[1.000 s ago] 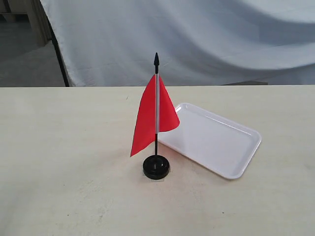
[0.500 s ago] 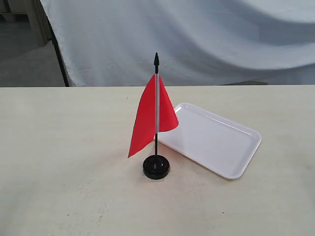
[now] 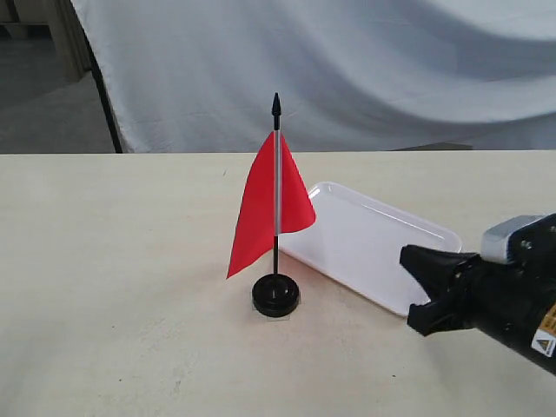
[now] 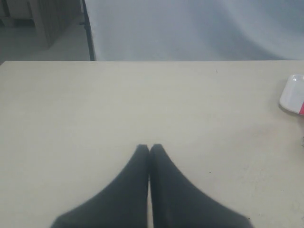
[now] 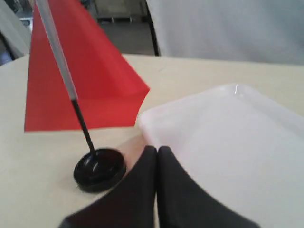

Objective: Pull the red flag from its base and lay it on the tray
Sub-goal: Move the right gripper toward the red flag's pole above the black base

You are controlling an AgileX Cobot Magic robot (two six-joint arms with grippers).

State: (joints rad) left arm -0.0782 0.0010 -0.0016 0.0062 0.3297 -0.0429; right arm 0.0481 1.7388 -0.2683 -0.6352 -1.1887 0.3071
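Note:
The red flag [image 3: 261, 204] stands upright in the round black base [image 3: 276, 295] at mid-table, and the white tray [image 3: 373, 248] lies just right of it. My right gripper [image 3: 415, 282] reaches in from the right over the tray's near edge, a short way from the base. In the right wrist view its jaws [image 5: 157, 151] are shut and hold nothing; the base [image 5: 99, 168], the flag cloth [image 5: 80, 90] and the tray [image 5: 228, 142] lie just ahead. My left gripper [image 4: 149, 148] is shut and hovers over bare table, with a tray corner [image 4: 290, 92] far off to one side.
The pale wooden table [image 3: 113, 287] stretches wide to the left of the flag. A white cloth backdrop [image 3: 347, 69] hangs behind the table's far edge.
My right gripper has come into the exterior view from the right edge, over the tray's near side. The flag's cloth swayed slightly. Flag, base and tray stay in place.

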